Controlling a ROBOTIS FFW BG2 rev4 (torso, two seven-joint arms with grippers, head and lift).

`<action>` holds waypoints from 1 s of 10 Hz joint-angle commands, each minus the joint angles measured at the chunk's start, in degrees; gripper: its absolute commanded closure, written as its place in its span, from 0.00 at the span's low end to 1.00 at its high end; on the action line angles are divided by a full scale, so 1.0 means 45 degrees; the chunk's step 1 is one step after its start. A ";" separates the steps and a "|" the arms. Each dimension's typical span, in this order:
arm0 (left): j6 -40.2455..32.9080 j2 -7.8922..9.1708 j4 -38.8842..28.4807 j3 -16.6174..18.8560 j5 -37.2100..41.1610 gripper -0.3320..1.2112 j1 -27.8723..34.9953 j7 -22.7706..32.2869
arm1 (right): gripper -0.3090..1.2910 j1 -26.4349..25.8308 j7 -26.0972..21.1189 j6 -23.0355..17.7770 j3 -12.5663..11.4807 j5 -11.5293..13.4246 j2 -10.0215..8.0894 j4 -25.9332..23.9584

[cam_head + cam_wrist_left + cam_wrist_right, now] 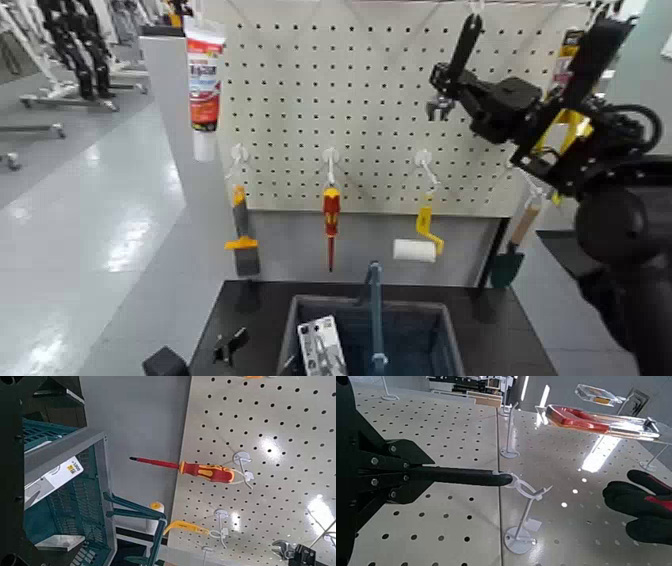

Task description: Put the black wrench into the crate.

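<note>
Right gripper [447, 78]: clenched on the black wrench [463, 45], whose handle end meets the white hook [526, 507] just above; ease it clear of the hook before drawing back. Then carry it down and left to the crate [448, 335], avoiding the bar [376, 312]; left gripper [231, 346] idle beside it.

The head view looked forward and down from above the surface [490, 325], farthest back, at the pegboard [300, 60] and crate [458, 345]. The left wrist view looked sideways from near the crate; it shared the screwdriver [331, 215] with the head view. The right wrist view faced the pegboard very closely.
</note>
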 commanded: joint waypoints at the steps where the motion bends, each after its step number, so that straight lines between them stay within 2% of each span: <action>1: -0.0003 0.0000 0.0000 0.0000 0.0000 0.28 0.0020 0.0000 | 0.94 0.0207 -0.0059 0.0173 -0.0090 0.0048 -0.0043 -0.1678; 4: 0.0017 0.0020 -0.0020 -0.0039 0.0000 0.28 0.0020 0.0000 | 0.94 0.0969 -0.0469 0.0583 -0.0187 0.0009 0.0016 -0.3514; 5: -0.0003 0.0039 -0.0039 -0.0039 0.0000 0.28 0.0040 0.0000 | 0.94 0.1457 -0.0859 0.0954 -0.0207 -0.0284 0.0172 -0.3788; 7: -0.0003 0.0059 -0.0039 -0.0058 -0.0019 0.28 0.0040 0.0000 | 0.94 0.2844 -0.1738 0.1423 -0.0187 -0.0753 0.0406 -0.4178; 10: -0.0003 0.0059 -0.0059 -0.0078 -0.0058 0.28 0.0040 0.0000 | 0.94 0.4777 -0.2305 0.2126 -0.0383 -0.1085 0.0699 -0.4022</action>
